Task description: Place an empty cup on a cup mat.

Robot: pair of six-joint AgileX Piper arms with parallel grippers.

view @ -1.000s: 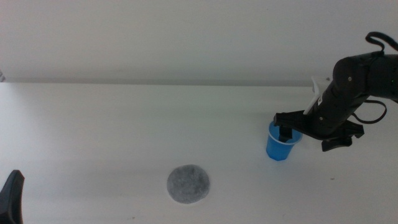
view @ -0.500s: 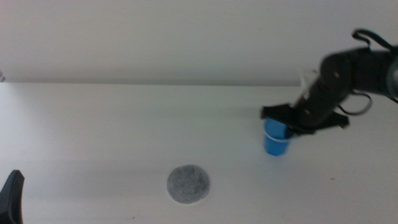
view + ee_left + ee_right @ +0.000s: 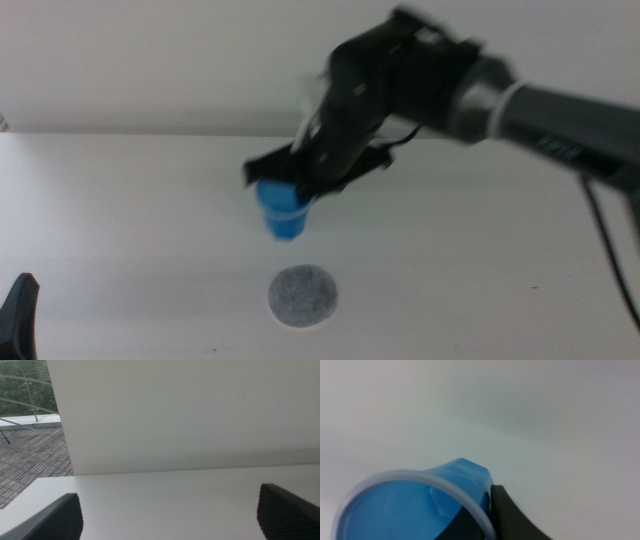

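Right gripper [image 3: 292,185] clenched on rim of blue cup [image 3: 284,213], cup interior empty, held clear of table [image 3: 120,220], cup mat [image 3: 302,296] just below, left gripper [image 3: 170,512] released, waiting at near edge.

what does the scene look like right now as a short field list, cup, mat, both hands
cup: blue cup held by its rim, lifted above the table, upright or nearly so, blurred
cup contents: looks empty in the right wrist view
cup mat: grey round cup mat flat on the table, bare, in front of the cup
right hand: right hand shut on the cup rim, one finger inside, one outside
left hand: left hand open, waiting at the table's near left corner
placement: not yet done
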